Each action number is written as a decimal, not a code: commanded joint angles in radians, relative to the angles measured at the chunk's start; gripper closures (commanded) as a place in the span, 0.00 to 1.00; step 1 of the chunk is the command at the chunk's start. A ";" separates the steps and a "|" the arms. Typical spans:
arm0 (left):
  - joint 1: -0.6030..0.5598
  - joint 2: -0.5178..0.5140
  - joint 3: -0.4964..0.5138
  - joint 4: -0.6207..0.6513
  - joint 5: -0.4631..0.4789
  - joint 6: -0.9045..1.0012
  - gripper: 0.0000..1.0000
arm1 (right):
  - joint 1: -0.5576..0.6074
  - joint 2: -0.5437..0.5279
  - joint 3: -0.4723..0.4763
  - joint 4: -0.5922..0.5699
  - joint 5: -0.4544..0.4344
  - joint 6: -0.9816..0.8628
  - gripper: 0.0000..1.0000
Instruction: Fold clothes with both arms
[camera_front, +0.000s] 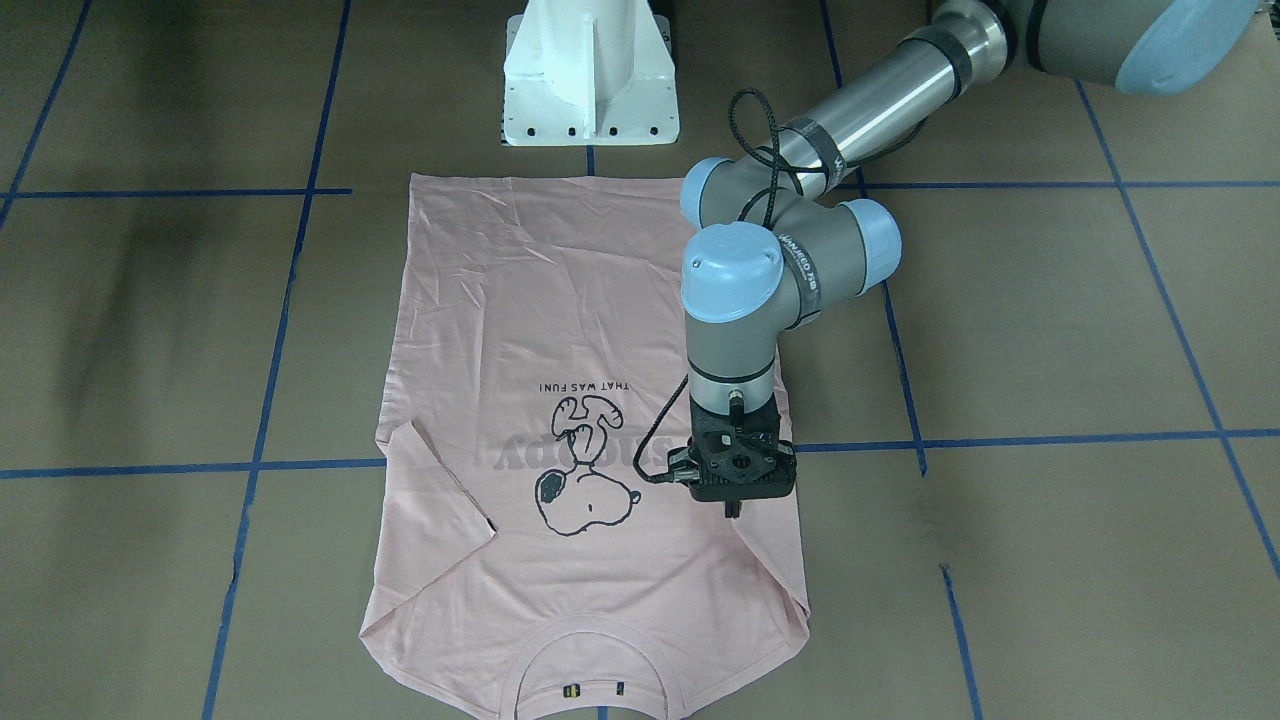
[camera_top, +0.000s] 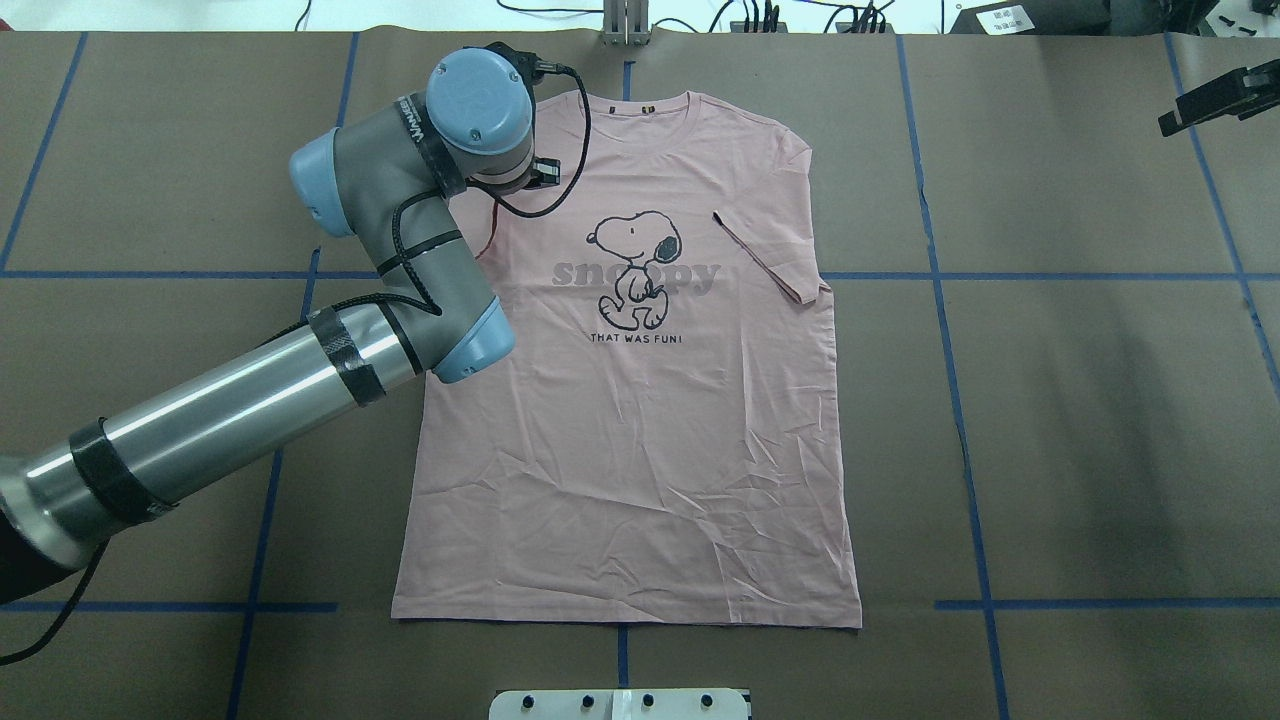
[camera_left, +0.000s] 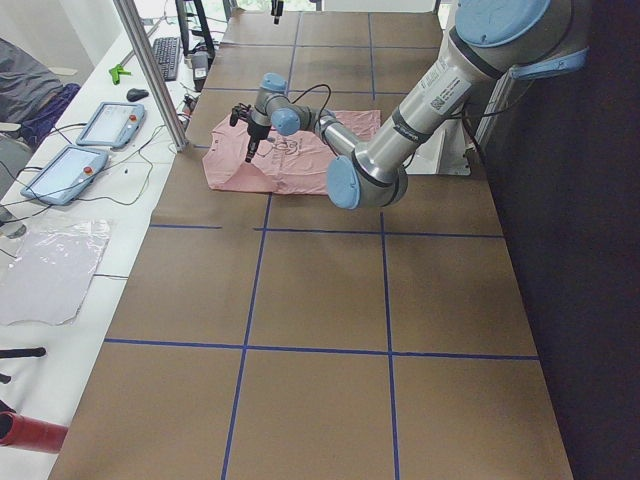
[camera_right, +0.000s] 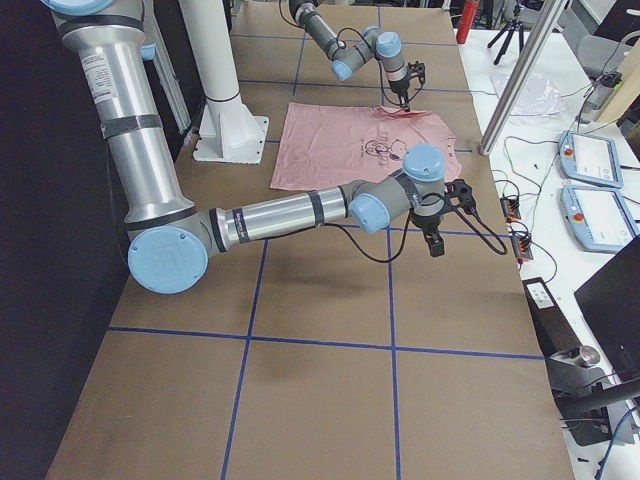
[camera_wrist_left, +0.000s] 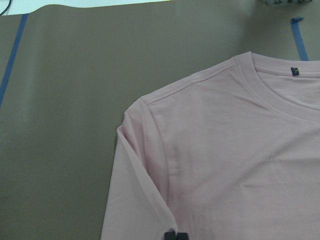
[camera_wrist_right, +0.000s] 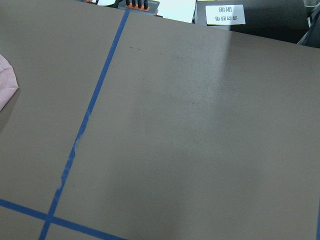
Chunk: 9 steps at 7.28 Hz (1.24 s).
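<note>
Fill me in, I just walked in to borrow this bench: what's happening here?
A two-armed robot is folding a pink Snoopy T-shirt. It lies flat, print up, on the brown table, with the sleeve on the robot's right folded in over the chest. The left gripper is over the shirt's shoulder on the robot's left, fingers together. It is holding the cloth. The right gripper hangs over bare table, off the shirt.

Pale pink T-shirt (camera_top: 640, 450), dark Snoopy print (camera_top: 635, 265); brown table (camera_top: 1080, 400), blue tape grid (camera_top: 1050, 275).
</note>
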 joint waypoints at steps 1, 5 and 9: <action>0.000 0.004 -0.034 -0.002 -0.008 0.010 0.00 | -0.015 0.005 0.032 0.001 0.003 0.085 0.00; 0.001 0.282 -0.549 0.015 -0.120 0.078 0.00 | -0.236 -0.073 0.318 -0.009 -0.024 0.465 0.00; 0.162 0.484 -0.841 0.015 -0.158 -0.081 0.00 | -0.855 -0.272 0.679 -0.015 -0.540 1.061 0.06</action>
